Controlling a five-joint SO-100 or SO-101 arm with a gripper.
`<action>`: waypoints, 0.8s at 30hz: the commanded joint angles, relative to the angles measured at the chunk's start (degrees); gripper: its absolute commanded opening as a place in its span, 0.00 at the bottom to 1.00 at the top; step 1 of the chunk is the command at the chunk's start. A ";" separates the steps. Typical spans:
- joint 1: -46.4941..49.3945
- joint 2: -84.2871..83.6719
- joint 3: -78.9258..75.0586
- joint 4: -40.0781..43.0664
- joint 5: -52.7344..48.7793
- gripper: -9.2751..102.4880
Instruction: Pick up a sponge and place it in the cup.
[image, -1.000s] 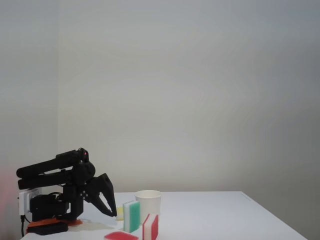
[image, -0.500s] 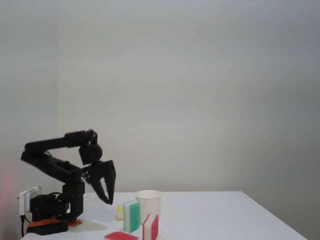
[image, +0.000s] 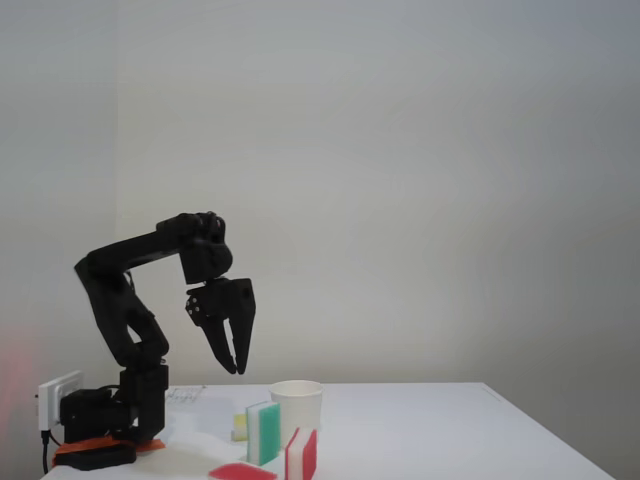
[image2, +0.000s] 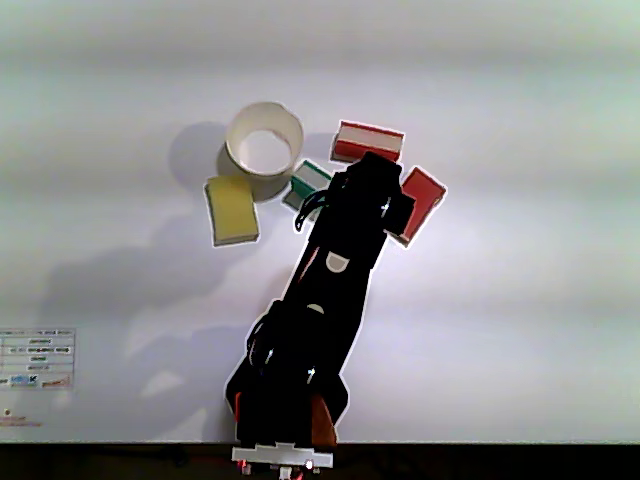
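I have the tool (image: 240, 368) hanging high over the desk (image: 450, 430), its two fingers spread and holding nothing. In the fixed view it points down, above and left of the cup (image: 297, 403).

The sponge (image: 302, 454) I'm after stands on its edge at the near side of the desk, just right of the green-and-white sponge (image: 263, 432), with the flat red sponge (image: 241, 471) lying near it at the lower edge. I judge the sponge light, soft and springy: it should squash under a firm pinch and not slip much. I would take it across the two broad faces, near the top, and squeeze gently so it still fits the cup's mouth.

The other view, looking down, gives what the side cannot: the cup (image2: 264, 138) is empty, the sponge (image2: 368, 141) sits to its right, apart from it, and a yellow sponge (image2: 231, 209) lies near the cup's left. There the arm (image2: 325, 290) covers the tool and much of the green-and-white sponge.
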 joint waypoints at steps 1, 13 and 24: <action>1.85 -2.99 -5.27 -0.70 -0.70 0.11; 0.88 -15.38 -5.98 -19.69 0.97 0.11; -0.97 -19.86 -5.71 -24.79 1.76 0.11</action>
